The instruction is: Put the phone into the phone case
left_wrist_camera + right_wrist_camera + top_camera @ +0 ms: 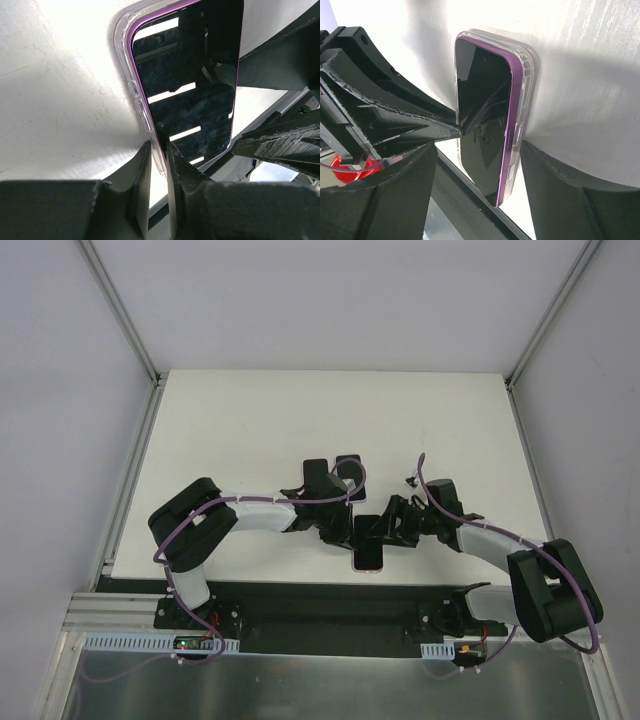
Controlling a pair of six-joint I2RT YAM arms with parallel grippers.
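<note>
The phone [480,100], black-screened with a purple frame, lies face up inside the clear phone case [525,90] near the table's front edge [368,552]. Its purple side shows above the case's clear wall. In the left wrist view the phone [195,85] fills the top right and the case's rim [137,97] runs down between my left gripper's [158,145] fingers, which pinch that edge. My right gripper [479,145] is open, both fingers at the right side of the phone, not gripping it. The left gripper [340,530] and right gripper [385,530] meet over the phone.
A dark rectangular thing with a pale rim [348,468] lies just behind the left wrist. The white table's front edge [300,582] runs right below the phone. Grey walls and metal posts [130,330] enclose the table.
</note>
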